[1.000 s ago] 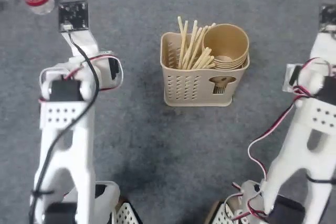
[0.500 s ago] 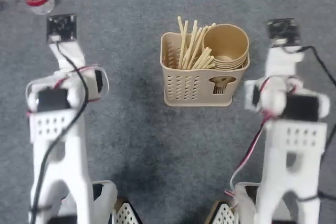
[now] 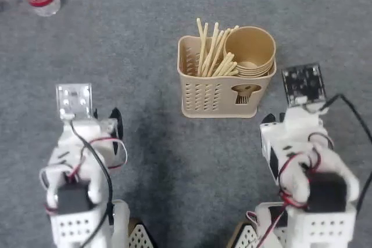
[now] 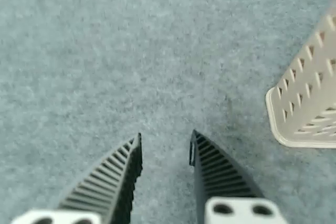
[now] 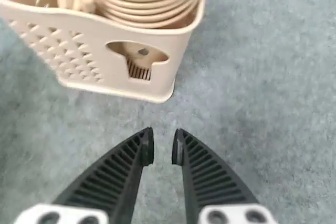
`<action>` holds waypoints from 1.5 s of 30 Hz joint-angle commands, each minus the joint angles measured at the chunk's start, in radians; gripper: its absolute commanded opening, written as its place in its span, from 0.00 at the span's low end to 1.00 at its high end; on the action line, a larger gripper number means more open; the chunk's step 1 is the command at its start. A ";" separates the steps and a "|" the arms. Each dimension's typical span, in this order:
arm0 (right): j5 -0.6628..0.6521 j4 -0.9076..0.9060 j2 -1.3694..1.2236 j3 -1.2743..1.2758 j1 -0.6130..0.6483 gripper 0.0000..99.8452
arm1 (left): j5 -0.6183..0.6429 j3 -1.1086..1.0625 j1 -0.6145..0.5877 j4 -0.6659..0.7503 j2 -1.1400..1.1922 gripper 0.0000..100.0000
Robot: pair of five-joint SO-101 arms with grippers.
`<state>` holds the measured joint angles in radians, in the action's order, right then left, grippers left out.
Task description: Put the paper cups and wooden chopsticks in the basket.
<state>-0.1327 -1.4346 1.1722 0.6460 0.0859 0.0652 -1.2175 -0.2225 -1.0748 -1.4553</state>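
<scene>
Since the paper cups (image 3: 250, 50) and chopsticks (image 3: 210, 47) stand inside the basket (image 3: 218, 94) on the worktop (image 3: 145, 45), I judge nothing is left to carry. My left fingers (image 4: 123, 171) are moderately parted and my right fingers (image 5: 131, 166) narrowly parted, both empty.

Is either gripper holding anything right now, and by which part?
Nothing is held. The left gripper and right gripper are both empty over grey carpet; the stacked paper cups and wooden chopsticks sit in the beige plastic basket.
</scene>
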 commanded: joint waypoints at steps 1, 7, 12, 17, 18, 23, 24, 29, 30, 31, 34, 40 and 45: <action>0.009 0.153 0.188 0.226 -0.039 0.07 | 0.018 -0.084 0.000 -0.014 -0.143 0.15; 0.011 0.254 0.545 0.568 -0.133 0.07 | 0.084 -0.166 0.064 -0.161 -0.301 0.14; 0.011 0.243 0.641 0.819 -0.108 0.07 | 0.107 -0.211 0.101 -0.250 -0.371 0.14; 0.012 0.243 0.621 1.003 -0.097 0.07 | -0.048 -0.437 0.101 -0.183 -0.364 0.14; 0.012 0.242 0.621 1.028 -0.097 0.07 | -0.109 -0.458 0.109 -0.175 -0.364 0.14; 0.012 0.128 0.621 1.037 -0.099 0.07 | -0.181 -0.466 0.046 -0.187 -0.362 0.14; 0.012 0.134 0.621 1.037 -0.105 0.07 | -0.183 -0.466 0.018 -0.187 -0.362 0.13; 0.011 0.136 0.619 1.036 -0.107 0.01 | -0.183 -0.466 -0.133 -0.187 -0.362 0.01; 0.011 0.136 0.619 1.036 -0.105 0.01 | -0.181 -0.466 -0.141 -0.186 -0.362 0.01; 0.011 0.136 0.619 1.036 -0.105 0.01 | -0.181 -0.466 -0.141 -0.186 -0.361 0.01; 0.009 0.136 0.619 1.036 -0.105 0.01 | -0.181 -0.466 -0.138 -0.184 -0.359 0.01; 0.009 0.136 0.619 1.036 -0.105 0.01 | -0.138 -0.466 -0.086 -0.184 -0.359 0.01; 0.008 0.136 0.619 1.036 -0.099 0.01 | 0.086 -0.466 0.037 -0.186 -0.359 0.01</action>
<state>-0.1327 -1.2950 1.7799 1.6632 -0.0138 0.0453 -1.6886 -0.2225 -1.2804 -1.8036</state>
